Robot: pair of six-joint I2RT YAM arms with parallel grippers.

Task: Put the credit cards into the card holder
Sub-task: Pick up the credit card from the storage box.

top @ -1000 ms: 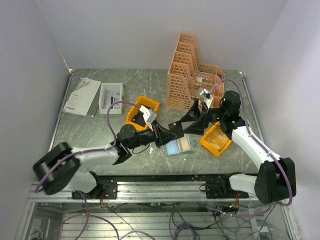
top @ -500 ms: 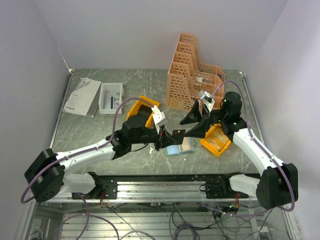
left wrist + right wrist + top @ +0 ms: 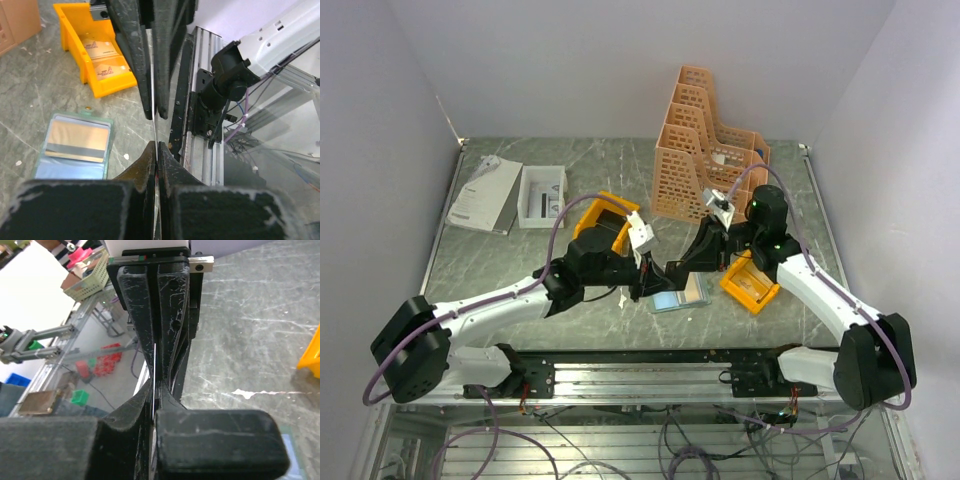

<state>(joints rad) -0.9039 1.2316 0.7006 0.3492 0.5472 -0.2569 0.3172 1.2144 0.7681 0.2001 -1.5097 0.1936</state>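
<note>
The card holder (image 3: pixel 680 293) lies open on the table, bluish and tan inside, also in the left wrist view (image 3: pixel 75 145). High above it my two grippers meet tip to tip. One credit card (image 3: pixel 154 125) stands edge-on between them as a thin pale line. My left gripper (image 3: pixel 655 277) (image 3: pixel 156 145) is shut on one end of it. My right gripper (image 3: pixel 680 266) (image 3: pixel 155 385) is shut on the other end (image 3: pixel 155 360). More tan credit cards (image 3: pixel 102 55) lie in the yellow bin (image 3: pixel 752 282) to the right of the card holder.
A second yellow bin (image 3: pixel 605 222) sits behind the left arm. Tall orange file racks (image 3: pixel 705 140) stand at the back. A white box (image 3: pixel 542 195) and white papers (image 3: pixel 485 193) lie at the back left. The metal rail (image 3: pixel 640 378) runs along the near edge.
My right gripper has moved left to the left gripper and gone from open to shut on the card. The left arm reached right earlier and has held still since.
</note>
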